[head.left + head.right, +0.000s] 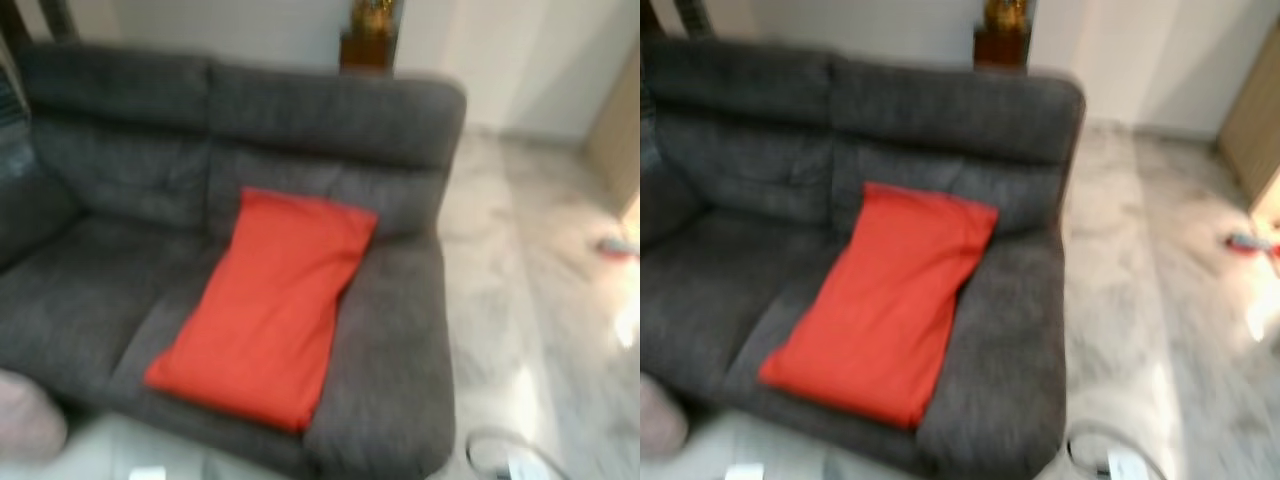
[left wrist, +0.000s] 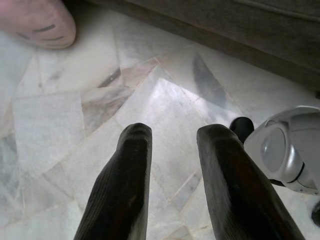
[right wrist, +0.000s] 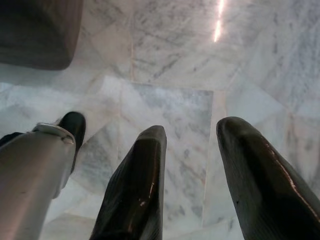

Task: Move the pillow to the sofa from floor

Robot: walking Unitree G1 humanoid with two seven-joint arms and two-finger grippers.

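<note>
A red pillow (image 1: 268,305) lies on the right seat of the dark grey sofa (image 1: 110,280), its top edge leaning on the backrest and its lower corner near the seat's front. My left gripper (image 2: 175,137) hangs open over the marble floor, with nothing between its fingers. My right gripper (image 3: 192,132) is open too and empty, pointing down at the floor beside the sofa's corner (image 3: 40,32).
A pale pink object (image 2: 37,22) lies on the floor by the sofa's front left. White marble floor (image 1: 540,300) stretches to the right of the sofa. A small red and blue item (image 1: 618,245) lies far right. A dark wooden stand (image 1: 366,45) rises behind the sofa.
</note>
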